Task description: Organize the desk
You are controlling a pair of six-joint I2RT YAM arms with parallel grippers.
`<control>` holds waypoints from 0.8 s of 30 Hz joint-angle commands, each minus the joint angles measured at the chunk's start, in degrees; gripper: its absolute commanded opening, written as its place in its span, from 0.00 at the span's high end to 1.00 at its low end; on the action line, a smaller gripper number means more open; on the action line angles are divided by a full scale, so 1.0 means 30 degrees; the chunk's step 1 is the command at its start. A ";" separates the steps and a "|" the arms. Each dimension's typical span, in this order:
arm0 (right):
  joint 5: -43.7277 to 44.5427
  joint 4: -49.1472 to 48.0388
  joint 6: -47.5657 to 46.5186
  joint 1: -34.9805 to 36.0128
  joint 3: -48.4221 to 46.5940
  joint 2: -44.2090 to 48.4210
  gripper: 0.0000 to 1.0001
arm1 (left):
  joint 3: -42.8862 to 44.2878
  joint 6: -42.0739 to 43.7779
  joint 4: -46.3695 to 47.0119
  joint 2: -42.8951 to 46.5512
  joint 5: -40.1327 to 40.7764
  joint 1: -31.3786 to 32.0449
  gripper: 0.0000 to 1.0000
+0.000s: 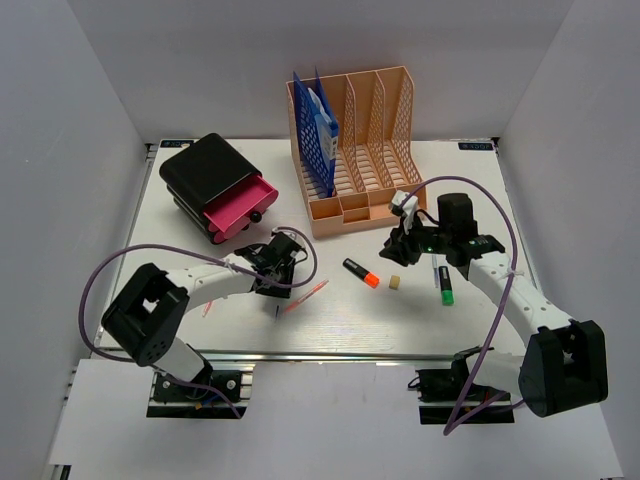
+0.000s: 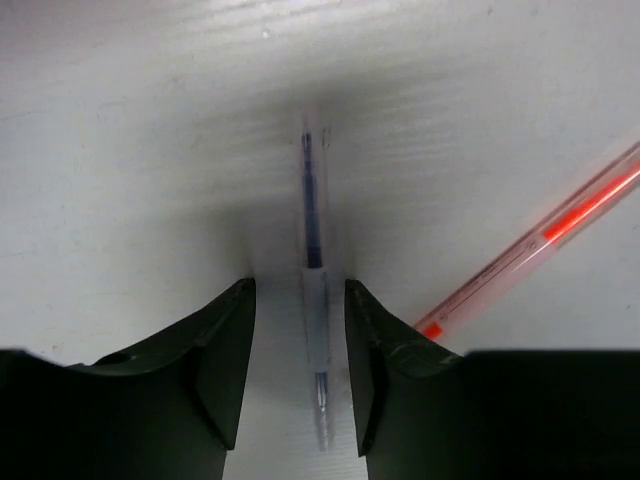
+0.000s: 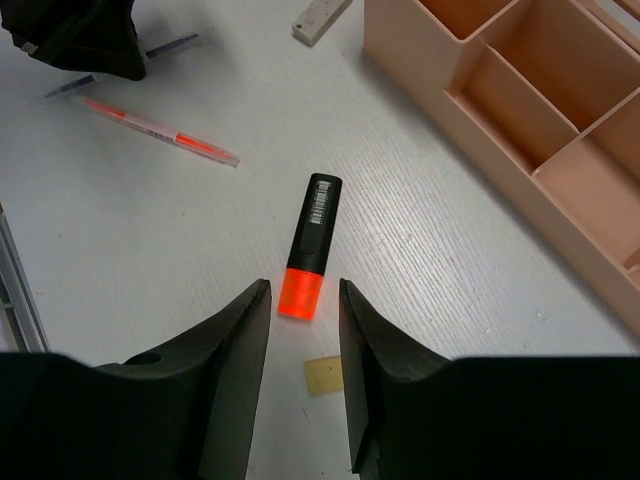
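Now, the desk (image 1: 350,335): we see a white tabletop filling the top view, with a metal rail (image 1: 330,357) along its near edge, where both arms are bolted.
Left gripper (image 2: 298,300): low over the front left of the desk. Its fingers stand apart, one on each side of a clear blue pen (image 2: 313,200). Neither finger touches it yet.
Blue pen: flat on the desk, running straight away between the fingers.
Red pen (image 2: 560,225): slanted on the desk just right of the blue pen and apart from it.
Right gripper (image 3: 303,290): fingers parted, holding nothing. In its wrist view, the orange end of a highlighter (image 3: 315,225) shows between the tips.
Highlighter: black body and orange end, flat on the desk in front of the file rack (image 1: 400,110).
Beige block (image 3: 323,375): small, just beside the highlighter's orange end, not touching it.
Green marker (image 1: 445,290): on the desk to the right of the beige block, near the right arm.
File rack: peach mesh, upright at the back centre, with blue folders (image 1: 318,125) in its leftmost slot.
Drawer box (image 1: 205,170): black, at the back left, with its pink drawer partly out.
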State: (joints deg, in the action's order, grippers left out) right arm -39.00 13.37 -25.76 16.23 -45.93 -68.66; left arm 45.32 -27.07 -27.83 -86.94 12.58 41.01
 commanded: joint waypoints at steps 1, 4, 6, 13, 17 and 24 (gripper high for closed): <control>-0.0241 -0.0120 -0.0261 -0.0136 0.0018 0.0505 0.60 | 0.0450 0.0029 0.0665 -0.0696 0.0436 0.0069 0.52; -0.0300 -0.0119 -0.0291 -0.0165 0.0047 0.0622 0.60 | 0.0362 0.0117 0.0753 -0.1136 0.0261 0.0069 0.63; -0.0300 -0.0119 -0.0262 -0.0165 0.0018 0.0651 0.60 | 0.0246 0.0117 0.0694 -0.1227 0.0348 0.0069 0.71; -0.0358 -0.0090 -0.0349 -0.0312 0.0047 0.0681 0.60 | 0.1235 0.0087 -0.0621 -0.0232 0.2887 0.0069 0.82; -0.0446 -0.0090 -0.0320 -0.0341 0.0047 0.0681 0.60 | 0.3107 0.0875 -0.1471 0.0998 0.3773 -0.0166 0.86; -0.0592 -0.0090 -0.0349 -0.0546 0.0106 0.0856 0.60 | 0.5694 0.4242 -0.0834 0.4333 0.2221 0.0039 0.96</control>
State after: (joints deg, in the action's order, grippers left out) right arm -39.24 13.50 -26.00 14.98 -45.93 -67.83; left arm 59.81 -20.27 -32.21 -81.36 19.88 40.86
